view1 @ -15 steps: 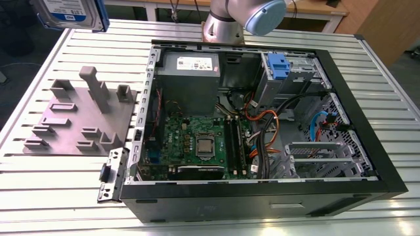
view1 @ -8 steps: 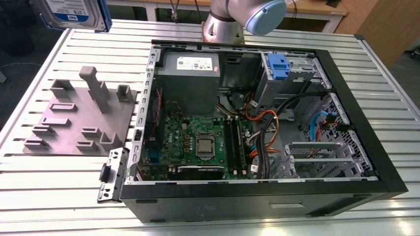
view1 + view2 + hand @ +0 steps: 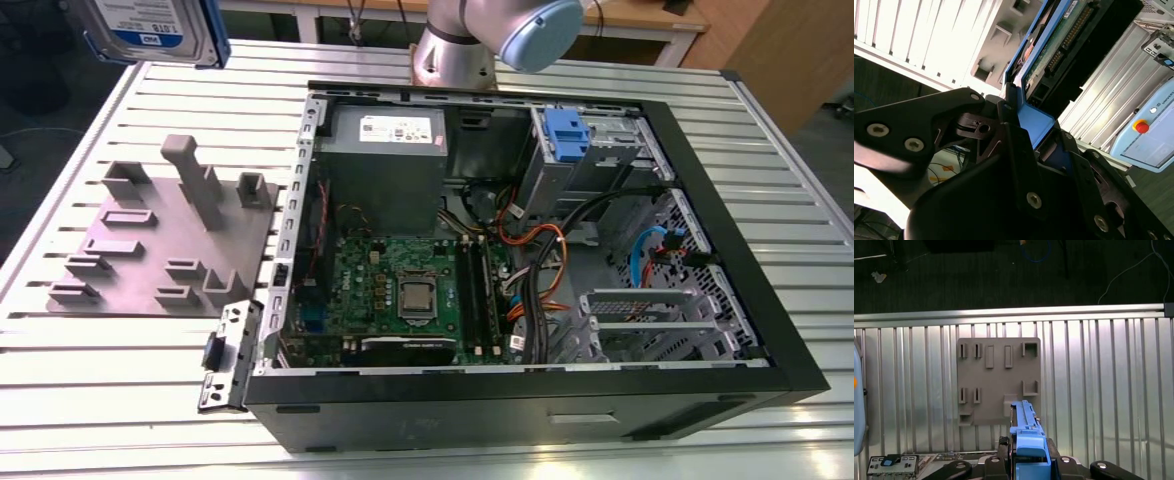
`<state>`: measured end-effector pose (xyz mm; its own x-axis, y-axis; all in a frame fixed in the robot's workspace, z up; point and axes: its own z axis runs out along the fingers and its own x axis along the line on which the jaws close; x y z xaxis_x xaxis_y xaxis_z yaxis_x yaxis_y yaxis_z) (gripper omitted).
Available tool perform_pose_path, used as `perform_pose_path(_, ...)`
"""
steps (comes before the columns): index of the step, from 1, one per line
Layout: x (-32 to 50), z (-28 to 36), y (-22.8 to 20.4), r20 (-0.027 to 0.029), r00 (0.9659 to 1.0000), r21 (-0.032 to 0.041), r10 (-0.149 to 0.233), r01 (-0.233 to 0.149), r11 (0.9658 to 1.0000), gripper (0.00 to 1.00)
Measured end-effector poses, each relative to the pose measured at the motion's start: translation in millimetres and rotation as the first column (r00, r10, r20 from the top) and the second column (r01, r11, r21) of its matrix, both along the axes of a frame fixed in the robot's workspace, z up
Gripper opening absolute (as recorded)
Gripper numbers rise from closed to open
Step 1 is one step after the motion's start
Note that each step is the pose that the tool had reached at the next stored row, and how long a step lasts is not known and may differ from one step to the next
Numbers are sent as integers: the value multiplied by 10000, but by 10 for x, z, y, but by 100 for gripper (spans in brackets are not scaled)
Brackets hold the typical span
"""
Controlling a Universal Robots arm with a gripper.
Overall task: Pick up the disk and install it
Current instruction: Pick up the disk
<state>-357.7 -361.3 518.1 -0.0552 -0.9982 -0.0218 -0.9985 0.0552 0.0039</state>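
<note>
Since it is a metal-bodied drive, the disk [image 3: 144, 30] is probably dense for its size, rigid and sensitive to knocks. Its underside, seen in the second wrist view, carries a bare circuit board and connector pins best left untouched. The blue plastic side rails look like the sound place to take hold, and that is where the fingers [image 3: 1014, 145] sit: the gripper [image 3: 1035, 131] is clamped on the blue end of the frame, carrying the disk clear of everything.

At the exterior view's far left the disk hangs in the air above the slatted counter [image 3: 134, 400], its white-and-blue label facing the camera. Lower and rightward stands a grey fixture plate [image 3: 160, 240]. Further right lies the open computer case [image 3: 534, 420], with a grey power-supply box [image 3: 387, 135] and, rightmost, a blue-latched drive bay [image 3: 567, 135].
</note>
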Motion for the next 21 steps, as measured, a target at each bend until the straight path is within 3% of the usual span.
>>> perform_pose_path(21,6,0,-11,0,10000,0,0,0,10000,36)
